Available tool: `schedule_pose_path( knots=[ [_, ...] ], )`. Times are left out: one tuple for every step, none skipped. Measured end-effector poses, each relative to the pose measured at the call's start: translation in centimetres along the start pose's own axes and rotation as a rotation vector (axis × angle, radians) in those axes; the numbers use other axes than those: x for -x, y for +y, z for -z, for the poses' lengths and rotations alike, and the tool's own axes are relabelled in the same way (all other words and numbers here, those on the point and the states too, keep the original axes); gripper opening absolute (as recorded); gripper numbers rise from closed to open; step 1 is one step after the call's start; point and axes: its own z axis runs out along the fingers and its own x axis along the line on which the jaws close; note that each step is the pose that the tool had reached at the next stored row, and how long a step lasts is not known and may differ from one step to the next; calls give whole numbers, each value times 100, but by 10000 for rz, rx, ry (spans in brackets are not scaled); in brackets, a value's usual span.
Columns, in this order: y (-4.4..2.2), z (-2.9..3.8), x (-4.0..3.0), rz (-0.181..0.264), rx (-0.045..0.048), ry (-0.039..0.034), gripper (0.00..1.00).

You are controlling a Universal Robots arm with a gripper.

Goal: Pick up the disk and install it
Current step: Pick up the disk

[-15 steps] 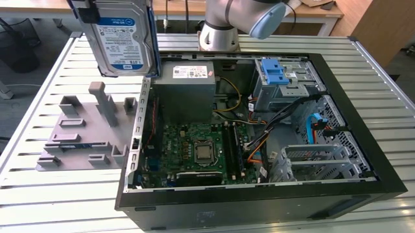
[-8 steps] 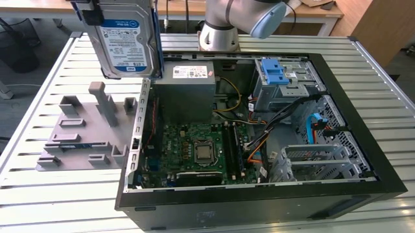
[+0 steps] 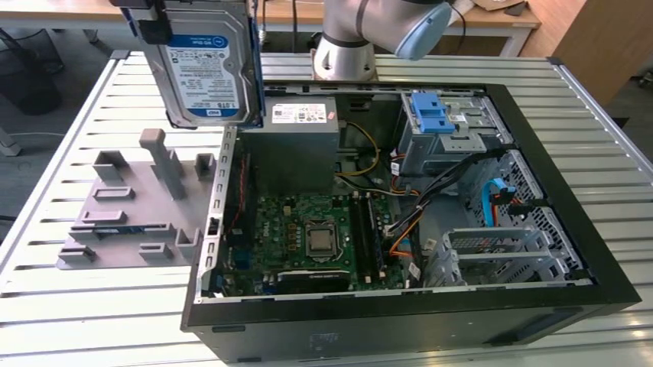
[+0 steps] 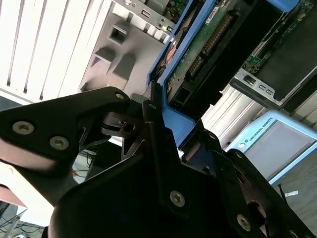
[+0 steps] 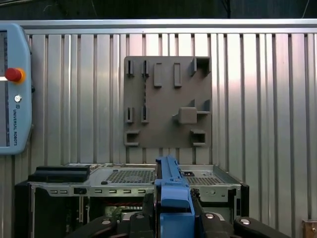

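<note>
Gripper (image 4: 176, 126) fingers are closed firmly on the blue rail of the disk (image 4: 208, 44), holding it upright. In the exterior view, the disk (image 3: 209, 69) hangs clear of the table (image 3: 61, 306), at 11 o'clock from the open computer case (image 3: 388, 325). The grey fixture plate (image 3: 133, 222) lies at 9 o'clock from the case.

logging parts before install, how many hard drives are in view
1. The disk is clamped in the gripper, held aloft at the exterior view's upper left, beside the open case. More could be hidden in its drive bays.
</note>
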Motion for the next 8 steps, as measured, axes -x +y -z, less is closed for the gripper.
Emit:
schedule_pose_path(
  knots=[
    [-12, 0, -8, 0, 2, 1, 36],
    [-25, 1, -16, 0, 3, 1, 36],
    [-38, 1, -24, 0, 5, 1, 36],
    [-52, 1, -32, 0, 7, 1, 36],
    [-66, 2, -39, 0, 8, 1, 36],
    [-80, 2, -46, 0, 9, 1, 36],
    [-94, 2, -52, 0, 11, 0, 36],
    [-109, 2, -58, -1, 12, 1, 36]
  ],
)
